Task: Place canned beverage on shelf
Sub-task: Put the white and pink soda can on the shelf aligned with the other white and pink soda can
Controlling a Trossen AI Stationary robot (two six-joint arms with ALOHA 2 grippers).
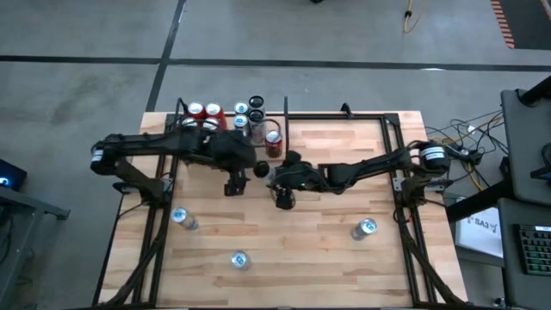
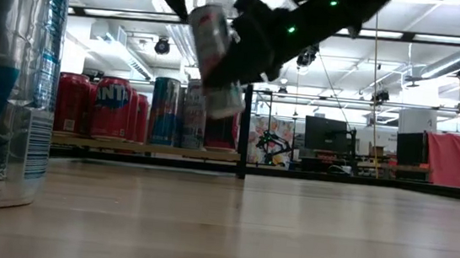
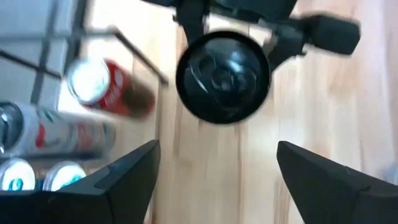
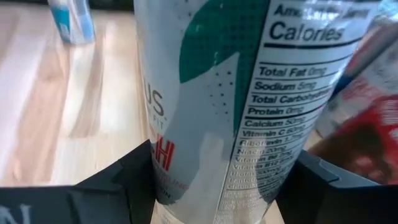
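One can (image 4: 217,106) sits clamped in my right pincer (image 1: 282,196), raised off the counter (image 1: 327,250) just short of the shelf (image 1: 194,129). Left pincer (image 3: 214,165) gapes empty beside it. Next: carry the can into a free slot.

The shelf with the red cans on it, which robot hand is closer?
Left. The left gripper, open and empty, hangs just in front of the shelf. The right gripper, gripping a white can, is slightly farther out over the table.

Both dark arms reaching inward over the counter (image 1: 327,250), left gripper (image 1: 232,187) fingers spread wide and empty, right gripper (image 1: 281,200) fingers clamping a can (image 4: 236,106)
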